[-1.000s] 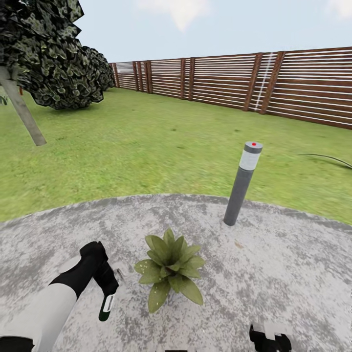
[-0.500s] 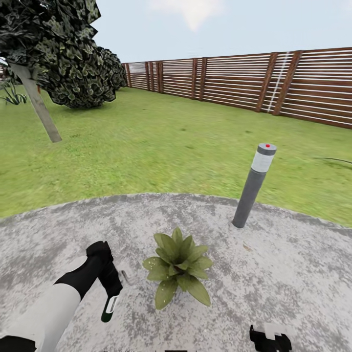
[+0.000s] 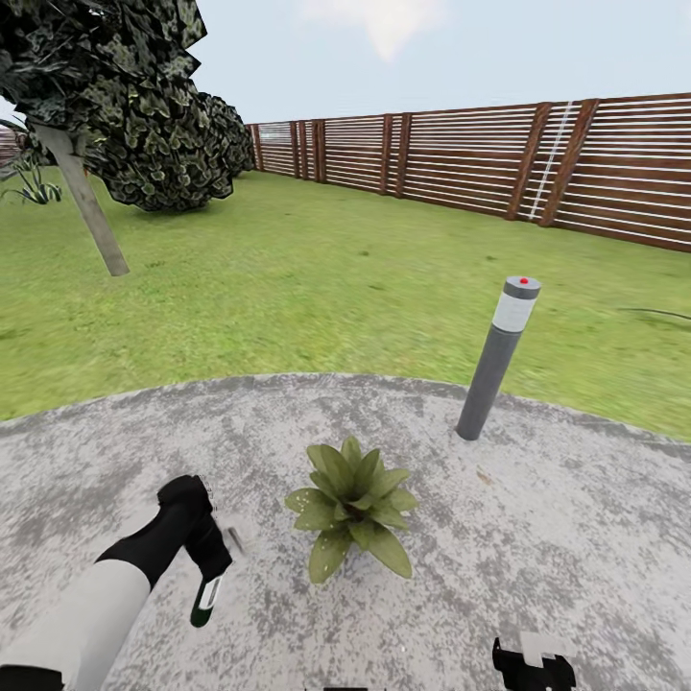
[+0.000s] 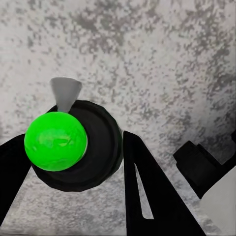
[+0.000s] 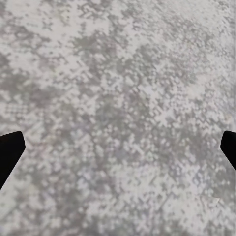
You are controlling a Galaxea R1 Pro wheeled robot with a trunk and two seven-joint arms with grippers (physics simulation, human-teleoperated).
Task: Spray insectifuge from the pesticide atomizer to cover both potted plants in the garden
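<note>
One potted plant (image 3: 353, 509), a low rosette of broad green leaves, sits on the grey mottled paving (image 3: 537, 537). Just left of it, my left gripper (image 3: 207, 559) is shut on the pesticide atomizer (image 3: 204, 601), a slim dark-green bottle with a white label that hangs tilted above the paving. In the left wrist view the atomizer (image 4: 73, 147) shows a black head with a bright green cap and a grey nozzle, held between the two dark fingers (image 4: 147, 191). My right gripper (image 3: 534, 664) hovers low at the front right. In the right wrist view the right gripper (image 5: 118, 147) has its fingertips (image 5: 10, 152) wide apart, open over bare paving.
A tall grey bollard lamp (image 3: 497, 357) with a red dot stands at the paving's edge, behind and right of the plant. Beyond lies the lawn (image 3: 317, 288), a dark leafy tree (image 3: 106, 96) at the left and a brown slat fence (image 3: 499, 163) along the back.
The whole view has swung a little, so the plant and lamp sit slightly to the right. My left gripper still holds the atomizer beside the plant, at much the same height.
</note>
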